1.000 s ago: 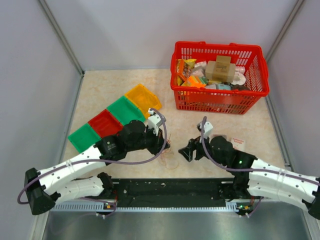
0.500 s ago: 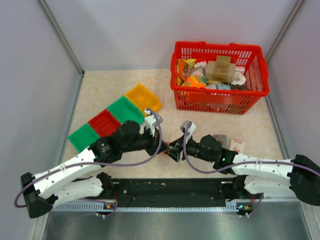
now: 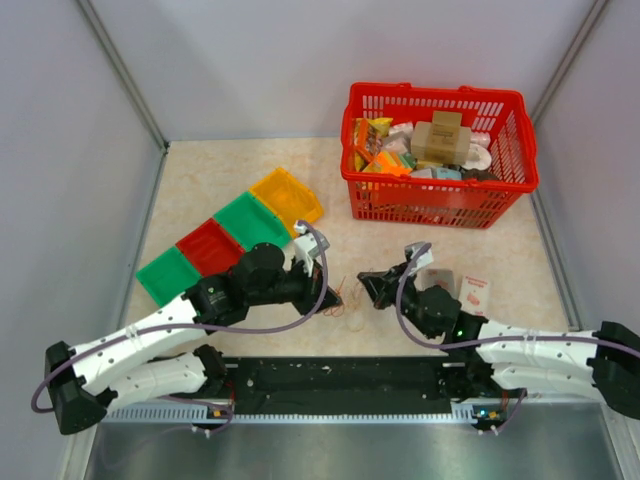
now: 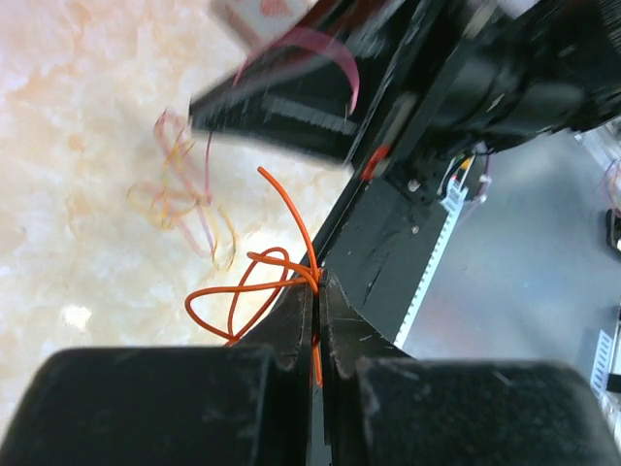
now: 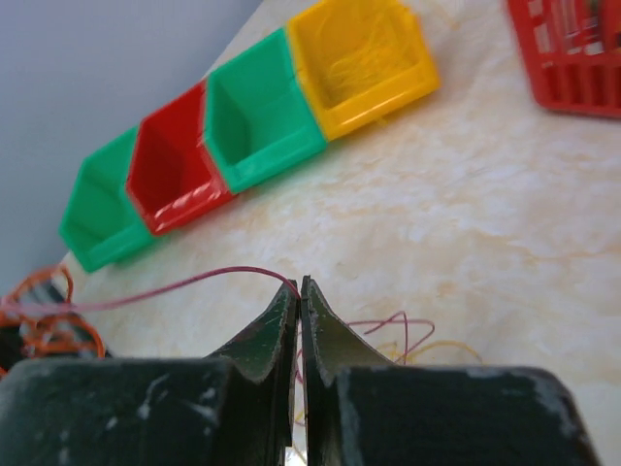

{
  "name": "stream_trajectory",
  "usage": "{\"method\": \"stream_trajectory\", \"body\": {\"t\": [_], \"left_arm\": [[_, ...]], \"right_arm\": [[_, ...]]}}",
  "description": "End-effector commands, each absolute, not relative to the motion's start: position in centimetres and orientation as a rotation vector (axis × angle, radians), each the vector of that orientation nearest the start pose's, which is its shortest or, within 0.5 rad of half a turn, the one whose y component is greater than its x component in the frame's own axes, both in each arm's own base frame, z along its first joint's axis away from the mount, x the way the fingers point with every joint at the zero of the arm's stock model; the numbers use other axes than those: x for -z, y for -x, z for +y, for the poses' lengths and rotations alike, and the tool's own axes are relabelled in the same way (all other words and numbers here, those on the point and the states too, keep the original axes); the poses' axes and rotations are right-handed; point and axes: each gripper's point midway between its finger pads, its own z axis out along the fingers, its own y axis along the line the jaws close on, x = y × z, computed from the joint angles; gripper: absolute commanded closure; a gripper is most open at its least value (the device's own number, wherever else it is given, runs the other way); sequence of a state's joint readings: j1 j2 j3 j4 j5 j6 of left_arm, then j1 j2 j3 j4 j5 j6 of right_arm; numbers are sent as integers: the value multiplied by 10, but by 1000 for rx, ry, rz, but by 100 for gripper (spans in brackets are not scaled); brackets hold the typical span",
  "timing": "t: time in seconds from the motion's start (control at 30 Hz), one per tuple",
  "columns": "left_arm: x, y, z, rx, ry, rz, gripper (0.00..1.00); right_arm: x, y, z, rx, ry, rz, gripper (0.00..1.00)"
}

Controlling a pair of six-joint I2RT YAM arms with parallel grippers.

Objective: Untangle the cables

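Your left gripper (image 4: pixel 317 282) pressed tight on glossy orange wire (image 4: pixel 233 291), which springs out in loose loops. Your right gripper (image 5: pixel 299 286) pinching hair-thin pink strand (image 5: pixel 194 283), arcing leftward. Rest of cables (image 4: pixel 184 199), pale wiry tangle, hangs above marbled beige table (image 3: pixel 230 165) between both wrists. Print on white card (image 3: pixel 474 290) too small to read. Both arms stretched low, forearms angled inward toward table centre.
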State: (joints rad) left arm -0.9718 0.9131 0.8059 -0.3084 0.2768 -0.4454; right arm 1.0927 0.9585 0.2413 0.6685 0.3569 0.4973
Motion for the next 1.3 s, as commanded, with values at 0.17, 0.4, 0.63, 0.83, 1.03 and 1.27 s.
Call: {"method": "stream_trajectory", "body": {"t": [0.17, 0.4, 0.63, 0.83, 1.03, 1.27], "left_arm": [[-174, -129, -300, 1070, -772, 2175, 100], [-152, -177, -259, 673, -451, 2267, 100], [-155, -215, -218, 322, -190, 2255, 100], [-173, -246, -214, 241, -171, 2207, 100], [-199, -316, -195, 459, 75, 2154, 96], [-215, -394, -149, 426, 345, 2079, 94]], "right_arm": [[-178, -227, 178, -503, -246, 1741, 100], [-150, -212, 174, -507, -156, 1851, 100], [-126, -198, 192, -582, -73, 1950, 100], [-122, -196, 202, -596, -30, 1982, 100], [-117, -195, 208, -589, 21, 2005, 100], [-109, -185, 213, -650, 35, 2034, 100]]}}
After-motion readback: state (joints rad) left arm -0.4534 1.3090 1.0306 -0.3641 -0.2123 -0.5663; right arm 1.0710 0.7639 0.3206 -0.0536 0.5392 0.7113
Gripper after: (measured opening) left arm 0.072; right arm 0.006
